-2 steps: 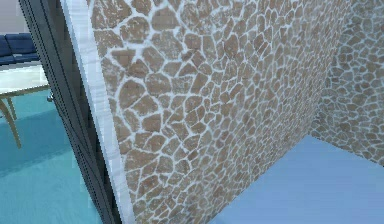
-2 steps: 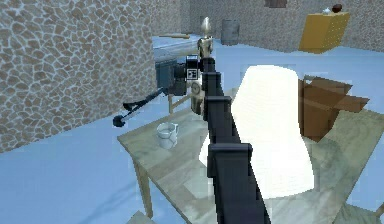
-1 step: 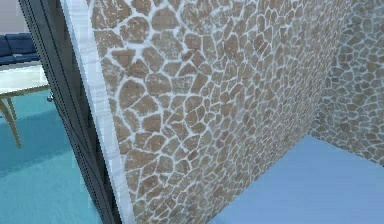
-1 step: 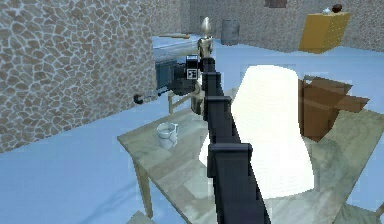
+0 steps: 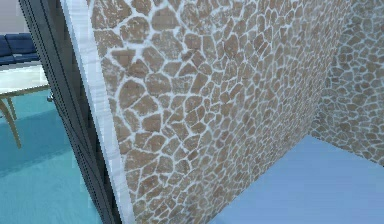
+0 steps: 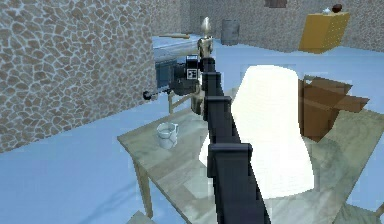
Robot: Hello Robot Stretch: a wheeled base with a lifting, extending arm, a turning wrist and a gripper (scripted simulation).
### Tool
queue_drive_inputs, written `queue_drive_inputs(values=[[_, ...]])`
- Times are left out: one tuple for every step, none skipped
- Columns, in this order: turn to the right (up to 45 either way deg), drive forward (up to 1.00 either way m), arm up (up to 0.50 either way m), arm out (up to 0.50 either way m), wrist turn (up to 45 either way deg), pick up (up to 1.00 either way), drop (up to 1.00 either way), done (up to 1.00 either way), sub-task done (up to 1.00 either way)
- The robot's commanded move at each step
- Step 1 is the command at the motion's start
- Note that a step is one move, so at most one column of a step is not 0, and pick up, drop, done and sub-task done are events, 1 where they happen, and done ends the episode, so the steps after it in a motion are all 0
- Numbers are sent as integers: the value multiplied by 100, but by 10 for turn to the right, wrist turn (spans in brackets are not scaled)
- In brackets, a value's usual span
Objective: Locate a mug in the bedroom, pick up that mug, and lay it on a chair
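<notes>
— White, and ceramic by the look of it: the mug (image 6: 167,133) stands upright on the wooden table (image 6: 148,165). It is nearer than the fingers (image 6: 150,97) and slightly to their arm (image 6: 226,160) side.

— Does the gripper (image 6: 154,96) have it?

— I cannot tell how the fingers are set, or whether they hold anything. The mug rests on the tabletop, so it is not lifted yet.

— How will it handle?

— I'd judge it light, stiff and glazed, so it will be slippery and will chip if dropped. The handle is on the side toward the arm. I'd take the body across its middle, below the rim, and keep it upright.

— Anything in the way?

— A long white pad (image 6: 265,125) seems to lie on the same table, across the arm from the fingers and apart from the mug. Past it stands a brown box (image 6: 322,108). Beyond the fingers is a stone wall (image 6: 70,70), and far off on the box's side a yellow cabinet (image 6: 325,32).
</notes>
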Motion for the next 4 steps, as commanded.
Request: queue_drive_inputs(values=[[0, 0, -30, 0, 0, 0, 0, 0, 0], [0, 0, 0, 0, 0, 100, 0, 0, 0], [0, 0, 10, 0, 0, 0, 0, 0, 0], [0, 0, 24, 0, 0, 0, 0, 0, 0]])
